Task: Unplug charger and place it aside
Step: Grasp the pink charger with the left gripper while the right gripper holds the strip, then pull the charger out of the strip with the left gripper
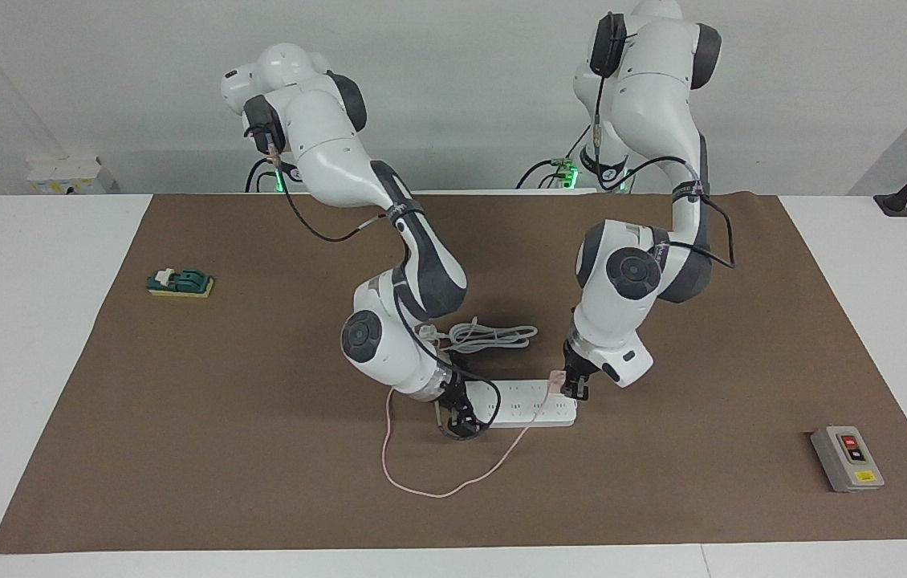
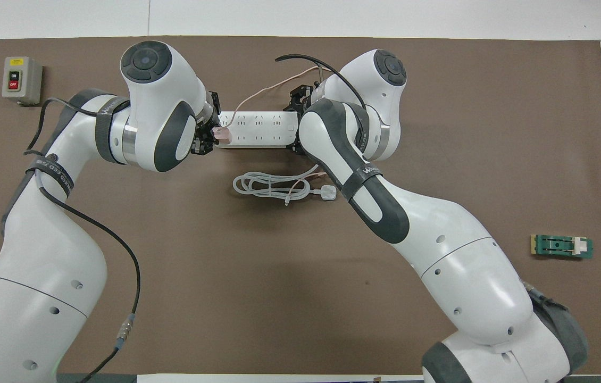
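The pale pink charger (image 1: 556,376) (image 2: 221,134) is at the end of the long white power strip (image 1: 530,404) (image 2: 260,129) that lies toward the left arm. My left gripper (image 1: 572,387) (image 2: 208,134) is shut on the charger and holds it just over that end; I cannot tell whether its pins are out. Its thin pink cable (image 1: 421,488) (image 2: 258,90) loops over the mat. My right gripper (image 1: 460,417) (image 2: 297,122) is at the strip's other end, with its fingers on both sides of the strip.
A coiled white cord with a white plug (image 1: 494,333) (image 2: 271,186) lies nearer to the robots than the strip. A grey switch box (image 1: 847,457) (image 2: 21,80) sits toward the left arm's end. A green block (image 1: 180,282) (image 2: 561,246) sits toward the right arm's end.
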Tool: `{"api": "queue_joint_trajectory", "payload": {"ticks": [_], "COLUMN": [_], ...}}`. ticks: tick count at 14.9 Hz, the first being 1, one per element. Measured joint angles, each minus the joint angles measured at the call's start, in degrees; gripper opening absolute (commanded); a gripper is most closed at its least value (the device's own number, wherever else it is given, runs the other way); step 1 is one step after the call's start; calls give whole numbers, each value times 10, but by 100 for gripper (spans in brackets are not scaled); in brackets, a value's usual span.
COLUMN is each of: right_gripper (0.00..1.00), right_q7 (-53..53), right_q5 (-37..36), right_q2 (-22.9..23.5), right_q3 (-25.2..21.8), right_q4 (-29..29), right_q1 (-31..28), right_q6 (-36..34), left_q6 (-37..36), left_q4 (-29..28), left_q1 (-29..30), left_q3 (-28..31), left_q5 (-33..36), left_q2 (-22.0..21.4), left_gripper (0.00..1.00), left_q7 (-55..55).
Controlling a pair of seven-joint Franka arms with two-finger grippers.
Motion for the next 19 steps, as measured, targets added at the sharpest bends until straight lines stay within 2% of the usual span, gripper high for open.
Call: {"api": "queue_joint_trajectory", "payload": {"ticks": [19], "right_gripper": [46], "right_q7": [0], "right_q5": [0], "right_q2": [0], "right_q3": [0], "right_q4": [0], "right_q1": [0], "right_q6": [0], "left_q6": [-7], "left_q4": [4], "left_q1": [0], "left_q3": [0], "left_q5": [1], "left_q2": [0], "left_gripper": [0], "left_q7": [0]}}
